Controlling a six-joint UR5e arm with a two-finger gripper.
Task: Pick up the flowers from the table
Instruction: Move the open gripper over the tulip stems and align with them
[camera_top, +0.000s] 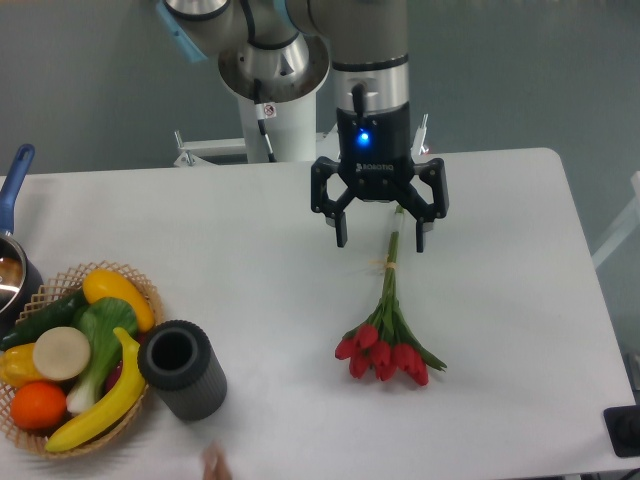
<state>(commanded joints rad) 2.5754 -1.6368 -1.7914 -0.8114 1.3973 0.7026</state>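
Flowers (388, 338) lie flat on the table (500, 300), buds toward 6 o'clock, stems running up to 12 between the fingers of the gripper (380, 232), which are spread apart. Approach step, I'd say; next it must drop lower and close on the stems.

Silver-grey jointed arm with light-blue caps ends in a black pincer (381, 234) body showing a blue light.
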